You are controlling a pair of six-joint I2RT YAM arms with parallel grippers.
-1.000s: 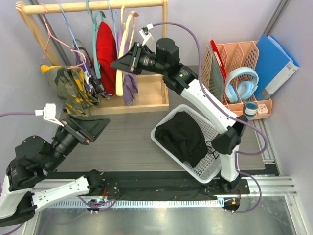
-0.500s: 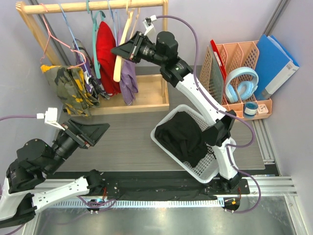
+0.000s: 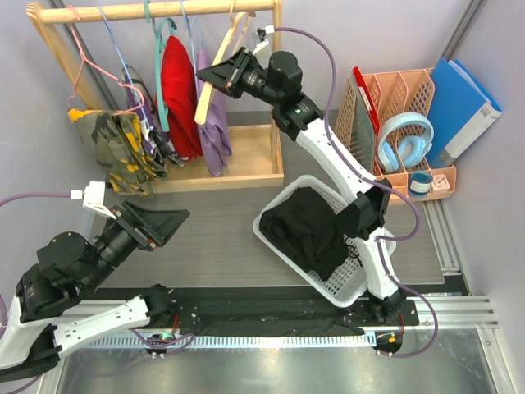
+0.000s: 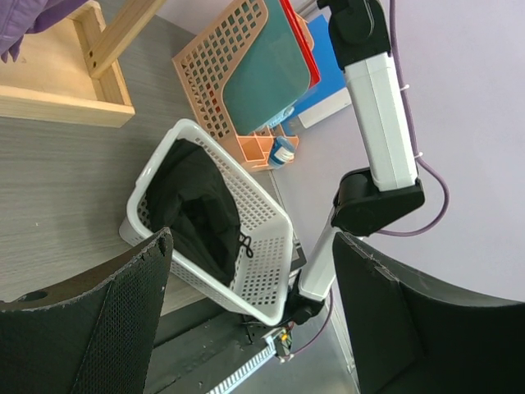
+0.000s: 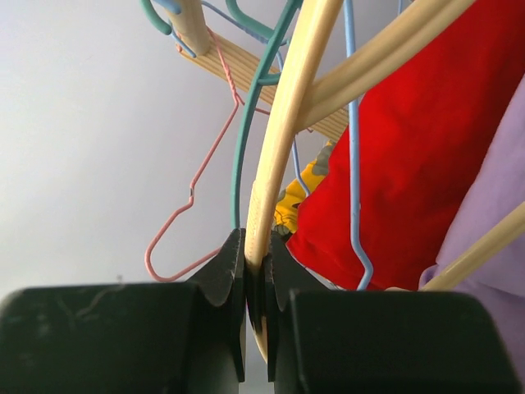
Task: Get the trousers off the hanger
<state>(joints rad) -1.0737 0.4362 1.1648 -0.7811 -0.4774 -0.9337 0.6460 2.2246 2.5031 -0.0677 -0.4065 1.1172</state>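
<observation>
Plainly, the trousers point(image 3: 305, 228) are off the hanger point(image 3: 200, 111): they lie as a crumpled black heap in the white basket point(image 3: 354, 215) on the counter point(image 3: 213, 222), well apart from the rail point(image 3: 164, 10) at the back. The hanger is bare and tilted, its upper end up by the rail and its lower end hanging in front of the purple garment point(image 3: 216, 131), beside the red garment point(image 3: 177, 82). The right gripper point(image 3: 205, 78) is pressed together on one of its thick cream arms; the wrist view shows the black fingers point(image 5: 234, 263) pinching the wood edge-on, a narrow hold that probably suits steering the hook among the thin wire hangers (teal point(image 5: 246, 123), blue point(image 5: 351, 164) and pink point(image 5: 189, 213) all crowd close). Whether the hook sits over the rail I cannot tell, since it runs out of both views. The right arm is stretched high and far forward for this, which seems the reason the hanger is gripped low on its arm rather than near the hook. The left gripper point(image 3: 168, 226) is spread wide and holds nothing, hanging above the counter near the basket's left side and facing it, likely parked out of the way. To my eye the removal itself is done, and only putting the hanger away remains.
</observation>
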